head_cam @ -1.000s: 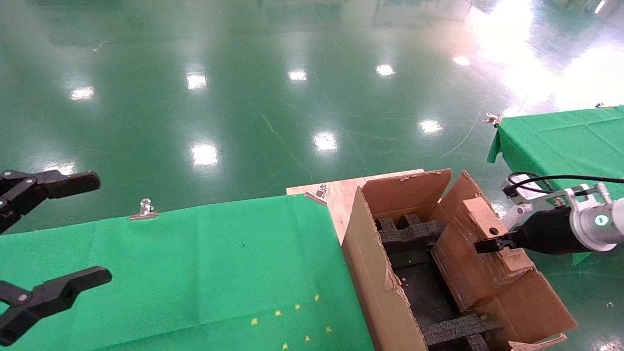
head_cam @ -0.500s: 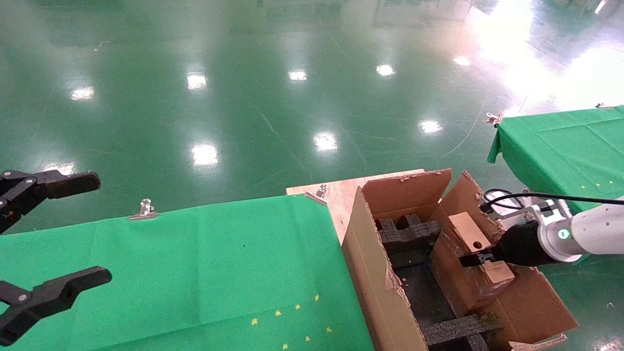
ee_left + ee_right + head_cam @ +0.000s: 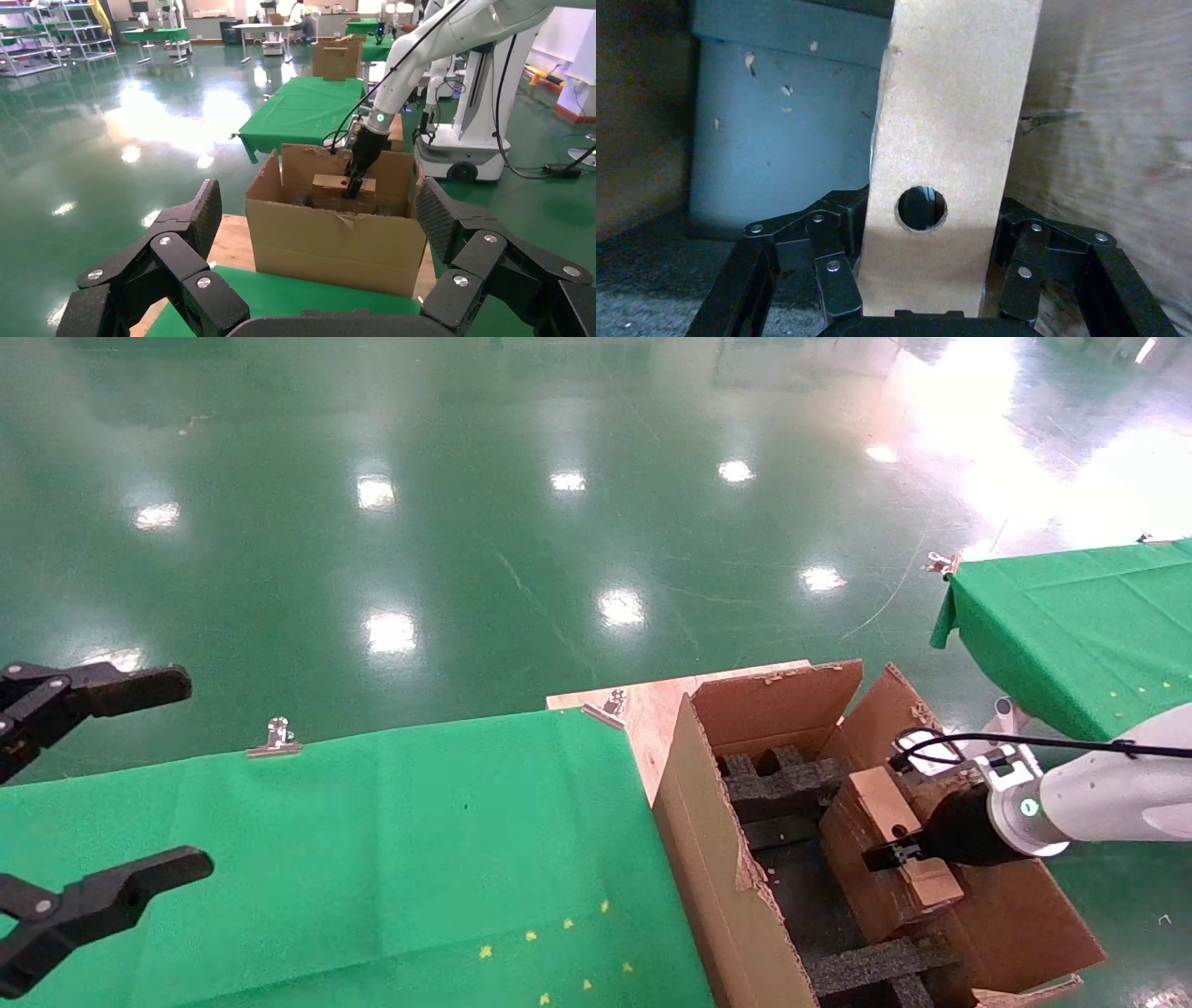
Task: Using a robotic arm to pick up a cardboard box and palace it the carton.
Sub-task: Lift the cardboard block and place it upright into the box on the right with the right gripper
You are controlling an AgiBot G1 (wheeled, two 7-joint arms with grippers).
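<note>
My right end effector (image 3: 885, 855) grips the cardboard box (image 3: 899, 845) low inside the carton (image 3: 717, 859), so only seating and releasing remain, I judge; my open left end effector (image 3: 88, 784) idles well apart from the carton.

The robotic arm (image 3: 1117, 795) is glossy white, with a black cylindrical wrist, a small green light and a looped black cable. Both tools are black multi-link fingers joined by silver rivets: right tool (image 3: 923, 281), left tool (image 3: 330, 274).
</note>
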